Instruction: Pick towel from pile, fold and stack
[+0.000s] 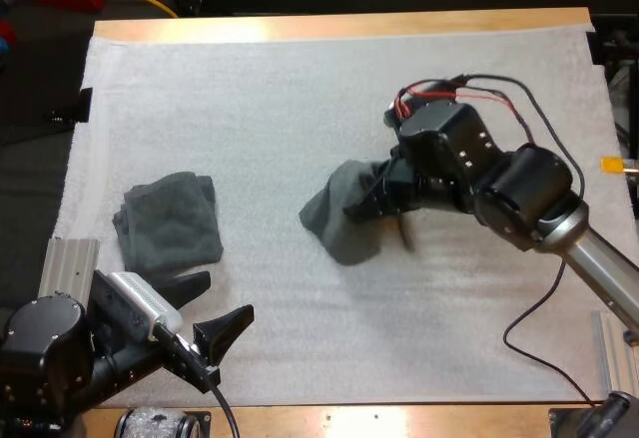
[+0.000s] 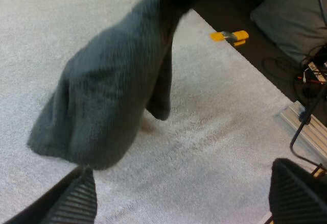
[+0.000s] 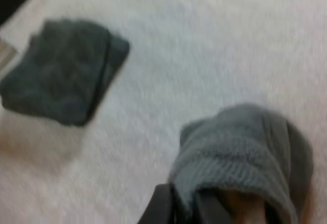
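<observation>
The right gripper [image 1: 377, 202], with two black fingers, is clenched on a crumpled dark grey-green cloth towel [image 1: 342, 216]. In the right wrist view the cloth [image 3: 240, 157] bunches over and around the fingers and hides most of them. The towel hangs in a loose, uneven lump from the grip, right of the middle of the table. The left wrist view shows it [image 2: 107, 96] drooping over the mat with its lower end low; whether that end touches the mat cannot be told.

Under it lies a white fabric mat [image 1: 300, 109] that covers most of a wooden table [image 1: 339, 25].

Well apart from the held towel, towards the left side of the mat, a folded dark grey-green towel [image 1: 170, 220] lies flat as a rough square with layered edges. The right wrist view shows it [image 3: 61, 71] beyond the held cloth.

The left gripper [image 1: 212, 308] hovers just beside the folded towel, nearer the front edge of the mat. Its fingers [image 2: 76, 201] are spread wide and hold nothing.

As a judgement of progress: one towel appears already folded and set down, and a second one has been picked up. Spreading it flat, folding it and placing it on the folded one are not yet done.
</observation>
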